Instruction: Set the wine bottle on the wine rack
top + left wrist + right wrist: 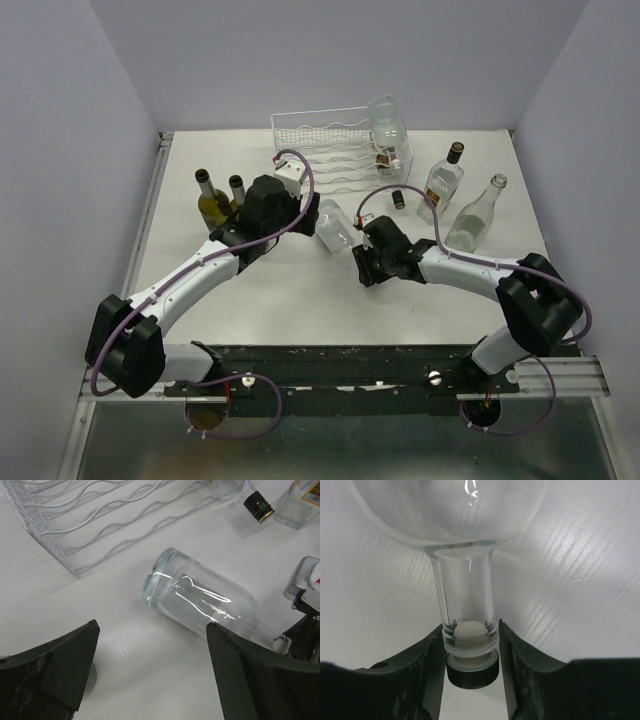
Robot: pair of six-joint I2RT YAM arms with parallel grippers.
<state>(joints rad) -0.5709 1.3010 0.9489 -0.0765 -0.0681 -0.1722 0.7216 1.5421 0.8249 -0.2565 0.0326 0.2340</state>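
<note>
A clear wine bottle (335, 228) (200, 600) lies on its side in the middle of the table, base toward the white wire wine rack (325, 150) (85, 525). My right gripper (362, 252) (470, 628) is opening around the bottle's neck (467, 595), just above its black-topped stopper (471, 672). My left gripper (312, 215) (151, 625) stands open on the bottle's left side near its base, with only bare table between its fingers. A second clear bottle (388, 132) lies on the rack's right end, its black cap (259, 506) pointing forward.
Two dark bottles (212, 200) (237, 190) stand left of the left arm. At the right are a square clear bottle with a black cap (442, 180) and a tall clear bottle (478, 212). Grey walls close in the table on three sides.
</note>
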